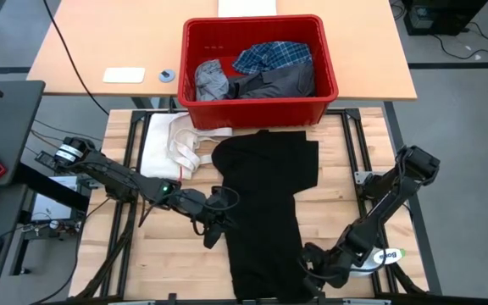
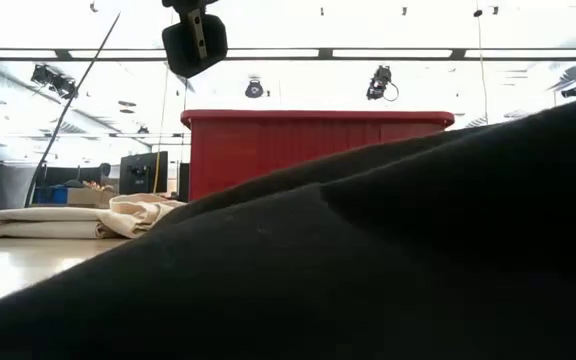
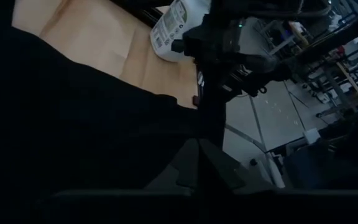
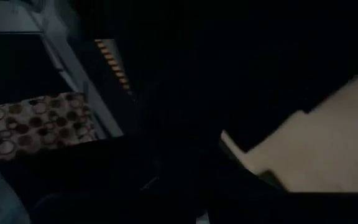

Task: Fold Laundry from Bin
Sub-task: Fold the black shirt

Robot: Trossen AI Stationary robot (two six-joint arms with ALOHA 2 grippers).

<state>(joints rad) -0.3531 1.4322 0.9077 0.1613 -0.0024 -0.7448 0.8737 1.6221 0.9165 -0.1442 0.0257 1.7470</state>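
Black garment (image 1: 265, 212), spread flat before the bin (image 1: 259, 61), is below left end effector (image 1: 213, 234) and right end effector (image 1: 313, 273).

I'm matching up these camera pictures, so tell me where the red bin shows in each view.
High view: red bin at top centre, beyond the black garment.
Low view: bin mid-frame, behind the black garment.
Left wrist view: not in it.
Right wrist view: not in it.
Shared landmark: the black garment lies in front of the bin in both.
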